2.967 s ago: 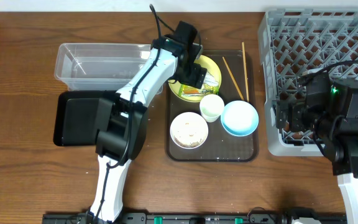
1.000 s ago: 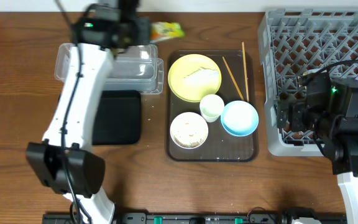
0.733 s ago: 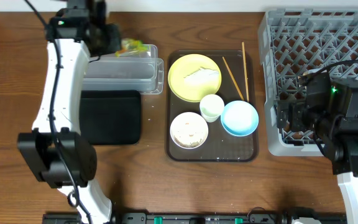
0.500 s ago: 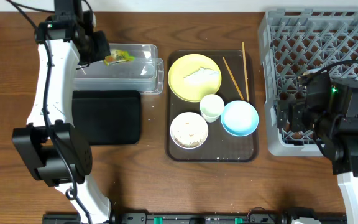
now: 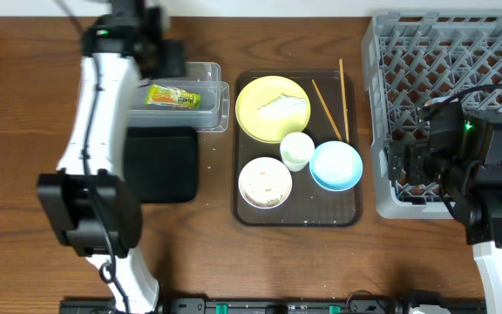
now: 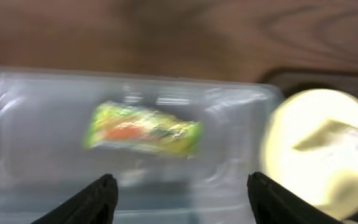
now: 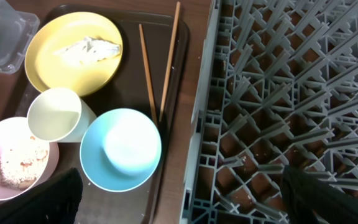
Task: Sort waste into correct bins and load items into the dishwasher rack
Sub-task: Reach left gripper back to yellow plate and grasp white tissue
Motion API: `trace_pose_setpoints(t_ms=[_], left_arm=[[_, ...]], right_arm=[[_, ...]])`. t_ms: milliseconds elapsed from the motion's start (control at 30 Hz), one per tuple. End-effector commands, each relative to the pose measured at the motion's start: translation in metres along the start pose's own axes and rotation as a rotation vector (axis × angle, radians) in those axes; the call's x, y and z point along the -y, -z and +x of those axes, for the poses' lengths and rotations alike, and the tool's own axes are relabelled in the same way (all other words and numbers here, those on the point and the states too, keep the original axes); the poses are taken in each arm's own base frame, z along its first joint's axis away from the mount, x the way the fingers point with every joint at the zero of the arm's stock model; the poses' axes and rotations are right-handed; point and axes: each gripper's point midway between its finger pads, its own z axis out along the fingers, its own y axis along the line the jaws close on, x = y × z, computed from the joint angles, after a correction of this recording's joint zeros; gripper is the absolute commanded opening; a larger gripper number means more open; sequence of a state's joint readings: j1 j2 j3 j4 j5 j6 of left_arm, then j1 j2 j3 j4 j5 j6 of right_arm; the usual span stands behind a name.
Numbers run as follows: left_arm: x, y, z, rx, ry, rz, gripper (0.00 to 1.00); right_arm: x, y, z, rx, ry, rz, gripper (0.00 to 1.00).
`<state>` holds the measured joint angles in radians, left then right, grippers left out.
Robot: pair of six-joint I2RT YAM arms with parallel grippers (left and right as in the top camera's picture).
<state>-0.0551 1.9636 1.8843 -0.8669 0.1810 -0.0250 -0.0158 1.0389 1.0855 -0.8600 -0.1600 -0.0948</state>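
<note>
The green-and-orange wrapper (image 5: pixel 173 96) lies inside the clear tub (image 5: pixel 209 70); in the left wrist view the wrapper (image 6: pixel 143 129) is blurred. My left gripper (image 5: pixel 164 58) hovers over the tub, open and empty (image 6: pixel 182 199). The black tray (image 5: pixel 159 161) sits in front of the tub. The yellow plate (image 5: pixel 264 118) holds a crumpled white tissue. The white cup (image 5: pixel 297 150), light blue bowl (image 5: pixel 335 166), white bowl with rice (image 5: pixel 265 181) and chopsticks (image 5: pixel 342 87) are beside it. My right gripper (image 5: pixel 403 166) is open and empty at the grey rack's (image 5: pixel 451 52) left edge (image 7: pixel 185 208).
The dishes stand on a dark brown serving tray (image 5: pixel 356 214) between the bins and the rack. The right wrist view shows the plate (image 7: pixel 55 62), cup (image 7: pixel 55 115), blue bowl (image 7: pixel 121 148), chopsticks (image 7: pixel 168 62) and rack lattice (image 7: pixel 291 93).
My left gripper carried the wrapper from the yellow plate to the clear tub and let it go; the wrapper now lies in the tub. The right arm has not moved.
</note>
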Motion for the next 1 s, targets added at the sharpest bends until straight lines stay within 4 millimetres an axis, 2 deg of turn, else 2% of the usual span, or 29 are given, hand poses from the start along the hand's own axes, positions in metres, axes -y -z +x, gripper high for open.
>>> trace_pose_setpoints(t_ms=[0, 67, 167, 333, 600, 733, 867, 967], left_arm=[[0.072, -0.015, 0.004, -0.001, -0.191, 0.088, 0.71], [0.101, -0.034, 0.012, -0.013, -0.248, 0.111, 0.71], [0.127, -0.068, 0.025, -0.04, -0.304, 0.118, 0.71], [0.151, -0.112, 0.053, -0.102, -0.384, 0.139, 0.71], [0.177, -0.145, 0.087, -0.163, -0.529, 0.166, 0.72], [0.18, -0.157, 0.098, -0.187, -0.541, 0.168, 0.72], [0.18, -0.16, 0.098, -0.185, -0.541, 0.168, 0.59], [0.18, -0.164, 0.1, -0.184, -0.54, 0.173, 0.54]], right_arm=[[-0.003, 0.002, -0.005, 0.01, -0.001, -0.003, 0.99], [-0.003, 0.002, -0.005, 0.007, -0.002, -0.006, 0.99], [-0.004, 0.002, -0.003, 0.0, -0.003, -0.011, 0.99], [-0.005, 0.002, 0.002, -0.02, -0.006, -0.013, 0.99], [-0.005, 0.002, 0.004, -0.029, -0.007, -0.013, 0.99], [-0.005, 0.002, 0.008, -0.043, -0.009, -0.014, 0.99], [-0.005, 0.003, 0.01, -0.051, -0.01, -0.015, 0.99], [-0.005, 0.003, 0.01, -0.052, -0.011, -0.015, 0.99]])
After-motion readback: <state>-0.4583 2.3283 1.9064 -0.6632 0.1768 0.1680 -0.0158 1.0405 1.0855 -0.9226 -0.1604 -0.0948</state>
